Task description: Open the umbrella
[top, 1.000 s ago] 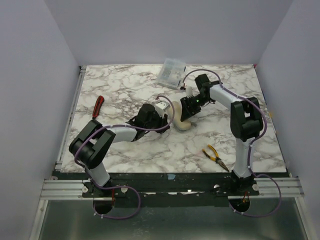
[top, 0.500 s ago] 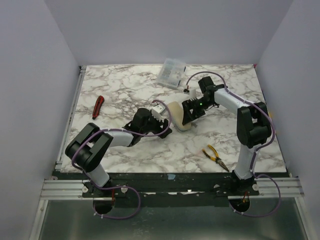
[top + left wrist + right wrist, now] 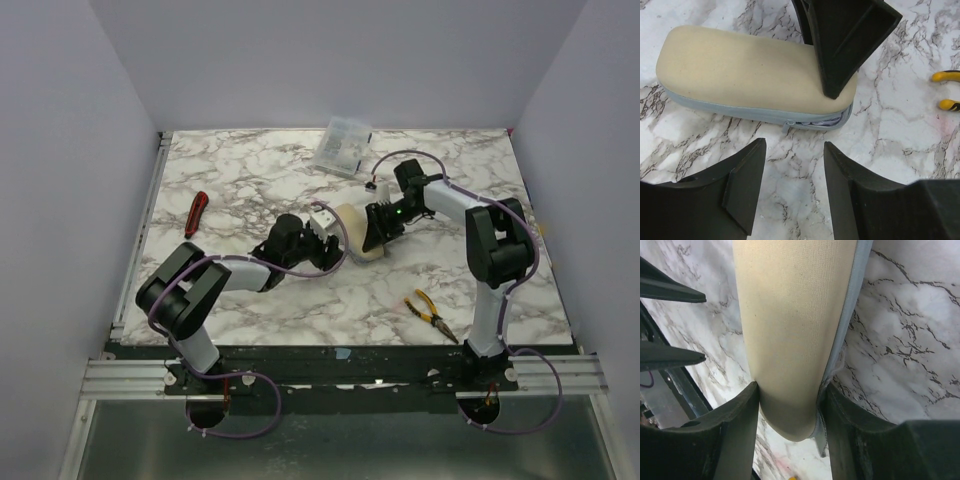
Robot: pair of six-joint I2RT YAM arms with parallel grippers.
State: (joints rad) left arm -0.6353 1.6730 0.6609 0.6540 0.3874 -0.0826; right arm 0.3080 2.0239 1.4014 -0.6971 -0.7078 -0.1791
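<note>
The umbrella (image 3: 356, 232) shows as a cream oblong pouch with a pale blue zip seam, lying mid-table. In the left wrist view the umbrella (image 3: 750, 75) lies crosswise, and pale fabric peeks through a gap in the seam. My right gripper (image 3: 378, 228) is shut on one end of it. In the right wrist view its fingers (image 3: 735, 430) press both sides of the umbrella (image 3: 790, 315). My left gripper (image 3: 325, 248) sits just left of the pouch. Its jaws (image 3: 792, 150) are open over bare marble and touch nothing.
A clear plastic box (image 3: 342, 146) stands at the back. A red-handled tool (image 3: 196, 212) lies at the left. Yellow-handled pliers (image 3: 430, 312) lie at the near right, their handle tips (image 3: 946, 76) showing in the left wrist view. Walls enclose the table.
My left gripper's jaws have spread apart, and it has shifted slightly beside the pouch. My right gripper has slid a little toward the near edge with the pouch's end.
</note>
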